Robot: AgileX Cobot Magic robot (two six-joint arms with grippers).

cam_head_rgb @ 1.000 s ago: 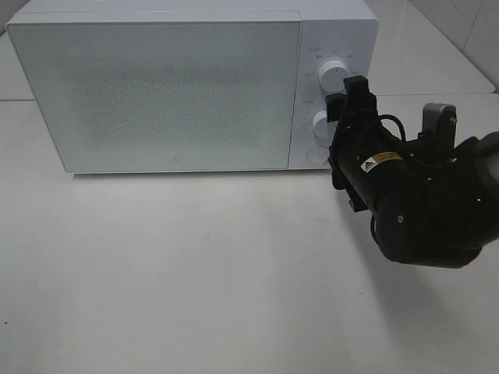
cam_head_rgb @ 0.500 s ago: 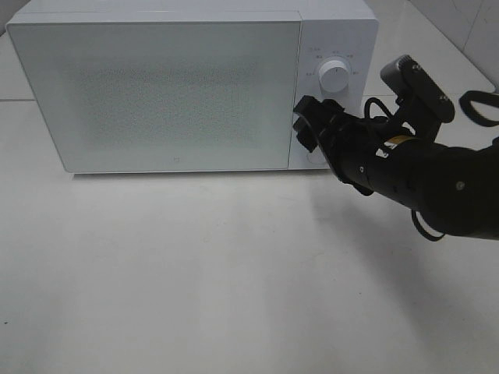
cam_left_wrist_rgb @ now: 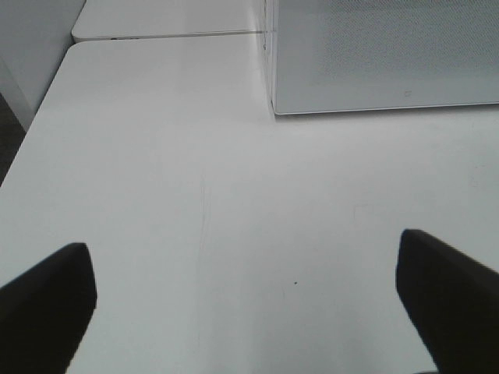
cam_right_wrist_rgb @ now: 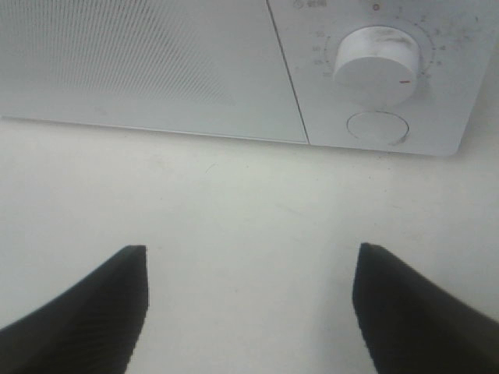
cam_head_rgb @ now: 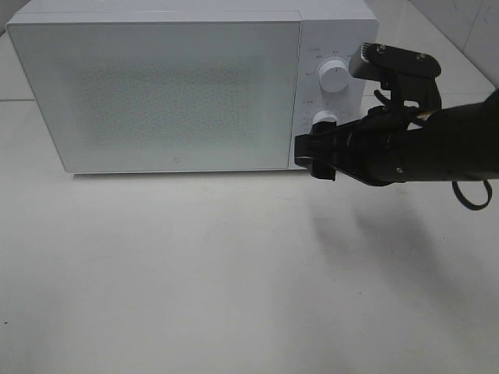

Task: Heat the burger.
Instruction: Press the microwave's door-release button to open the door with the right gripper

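The burger is not in any view. A white microwave [cam_head_rgb: 179,93] stands at the back of the table with its door shut. My right gripper [cam_head_rgb: 312,156] hovers low in front of the microwave's control panel, near the door's lower right corner. In the right wrist view this gripper [cam_right_wrist_rgb: 249,273] is open with nothing between its fingers. It faces the lower knob [cam_right_wrist_rgb: 376,64] and the round button [cam_right_wrist_rgb: 376,126]. My left gripper [cam_left_wrist_rgb: 242,265] is open and empty over bare table, left of the microwave [cam_left_wrist_rgb: 382,54].
The control panel carries an upper knob [cam_head_rgb: 334,75] and a lower knob [cam_head_rgb: 323,121]. White table [cam_head_rgb: 195,273] stretches in front of the microwave. The table's left edge [cam_left_wrist_rgb: 31,132] shows in the left wrist view.
The right arm has swung around and flattened out. Its gripper has moved from the knobs down and left to the door's lower right corner. Its jaws keep the same width.
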